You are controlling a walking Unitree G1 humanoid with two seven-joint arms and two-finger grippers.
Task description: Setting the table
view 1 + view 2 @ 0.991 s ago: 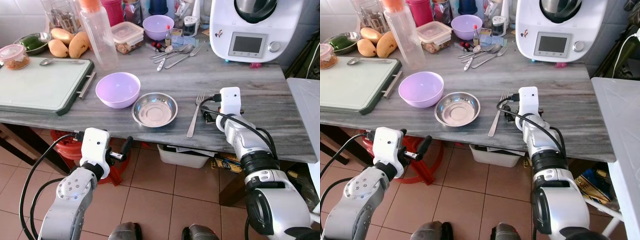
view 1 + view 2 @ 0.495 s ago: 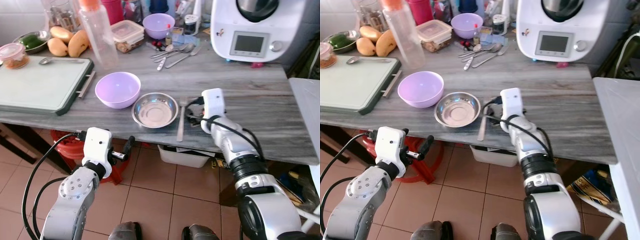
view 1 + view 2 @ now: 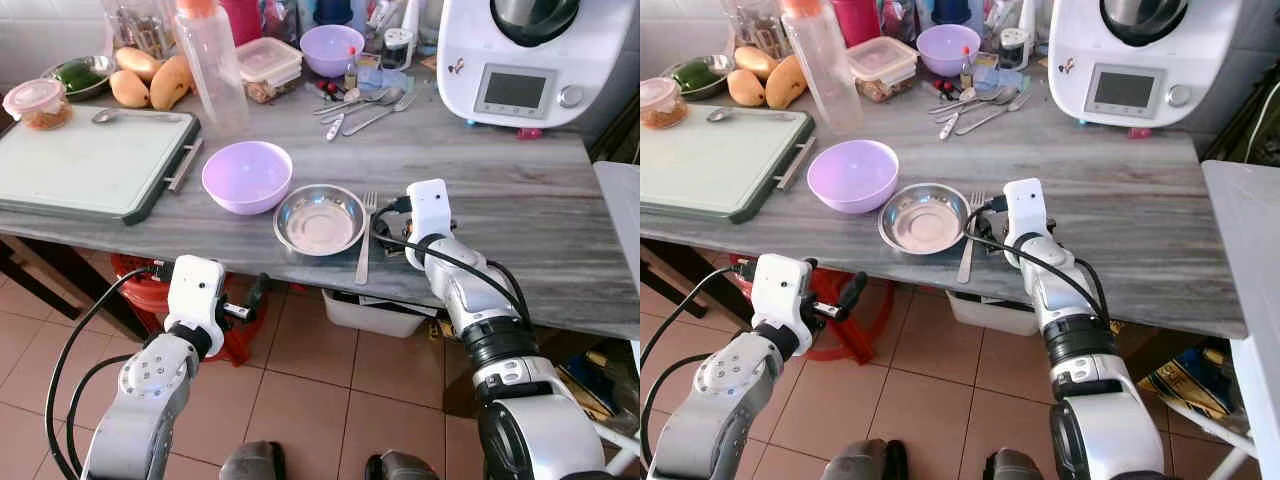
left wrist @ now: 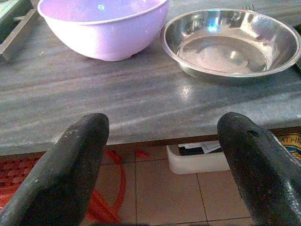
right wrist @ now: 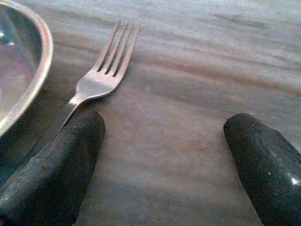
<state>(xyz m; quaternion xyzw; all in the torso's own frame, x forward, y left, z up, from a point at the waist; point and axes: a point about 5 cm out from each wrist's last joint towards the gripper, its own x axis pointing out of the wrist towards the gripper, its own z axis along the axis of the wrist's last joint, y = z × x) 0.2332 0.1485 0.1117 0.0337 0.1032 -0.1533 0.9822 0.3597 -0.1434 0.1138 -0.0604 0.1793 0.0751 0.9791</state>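
A steel fork (image 3: 364, 243) lies on the grey marble table (image 3: 520, 210), tines pointing away from me, just right of a shallow steel bowl (image 3: 320, 219). A purple bowl (image 3: 247, 176) stands left of the steel one. My right gripper (image 3: 392, 238) rests low on the tabletop beside the fork. In the right wrist view it (image 5: 162, 129) is open, one finger (image 5: 61, 165) lying against the fork (image 5: 106, 73) handle, with bare table between the fingers. My left gripper (image 4: 162, 125) is open and empty, held below the table's front edge (image 3: 250, 297) and facing both bowls.
A green-rimmed cutting board (image 3: 90, 165) holding a spoon lies at the left. Behind stand a clear bottle (image 3: 212, 65), mangoes (image 3: 150, 85), loose cutlery (image 3: 360, 100), a small purple bowl (image 3: 332, 48) and a white kitchen machine (image 3: 525, 60). Under the table sits a white bin (image 3: 385, 312).
My right gripper slid the fork left across the table until it lay beside the steel bowl, and has stayed there. The left arm has held still; the camera shifted slightly.
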